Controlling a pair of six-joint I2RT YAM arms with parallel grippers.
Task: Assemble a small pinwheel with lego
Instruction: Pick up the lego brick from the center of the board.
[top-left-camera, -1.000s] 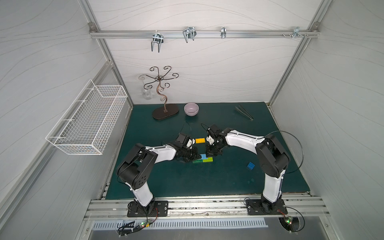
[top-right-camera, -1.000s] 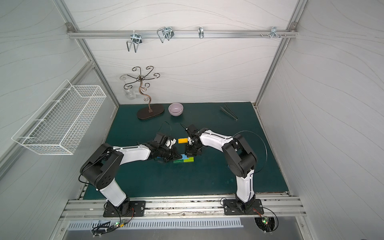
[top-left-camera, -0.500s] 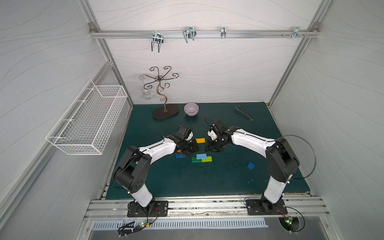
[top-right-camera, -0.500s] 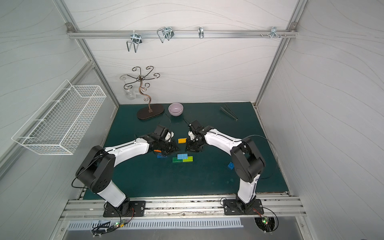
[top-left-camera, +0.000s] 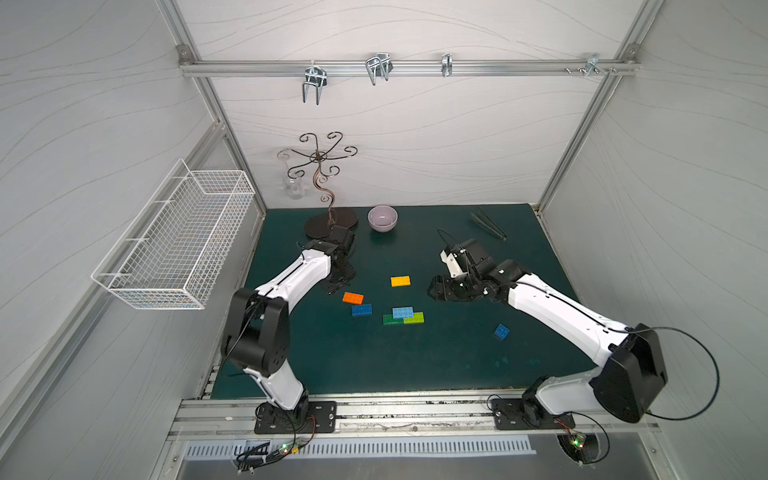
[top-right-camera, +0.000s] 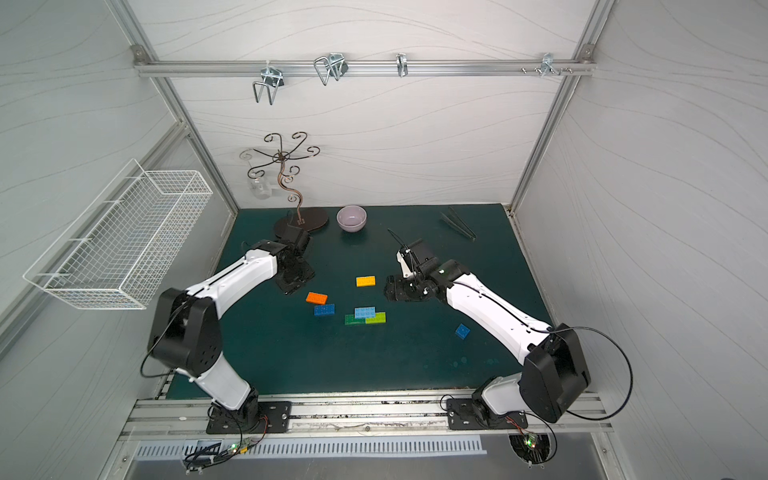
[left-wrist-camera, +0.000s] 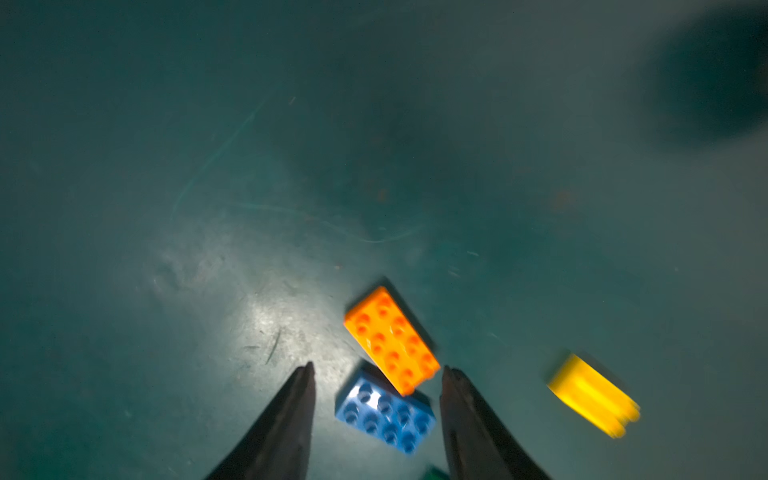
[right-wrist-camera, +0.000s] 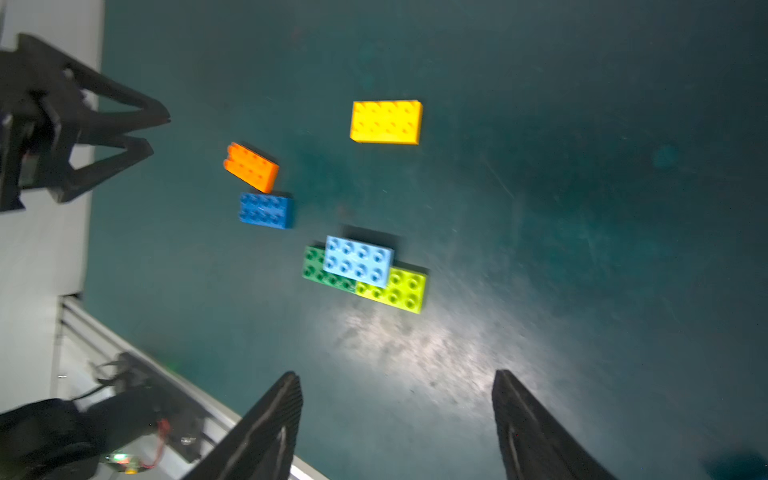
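Observation:
Loose lego lies on the green mat (top-left-camera: 415, 365): a yellow brick (top-left-camera: 400, 281) (right-wrist-camera: 386, 121), an orange brick (top-left-camera: 353, 297) (left-wrist-camera: 390, 340), a dark blue brick (top-left-camera: 361, 309) (left-wrist-camera: 384, 415) and a small blue square (top-left-camera: 502, 331). A light blue brick (top-left-camera: 402, 311) (right-wrist-camera: 358, 261) sits on top of a dark green brick (right-wrist-camera: 316, 266) and a lime brick (right-wrist-camera: 399, 291) laid end to end. No pinwheel is in view. My left gripper (top-left-camera: 338, 286) (left-wrist-camera: 378, 368) stands open and empty just left of the orange brick. My right gripper (top-left-camera: 436, 289) (right-wrist-camera: 397, 373) is open and empty, right of the yellow brick.
At the back of the mat stand a metal jewellery tree (top-left-camera: 330, 216) and a pale pink bowl (top-left-camera: 382, 219). Dark tongs (top-left-camera: 488, 224) lie at the back right. A white wire basket (top-left-camera: 178, 241) hangs on the left wall.
Both grippers went from shut to open and drew back from the bricks, the left one leftwards, the right one rightwards. The orange and dark blue bricks now lie uncovered.

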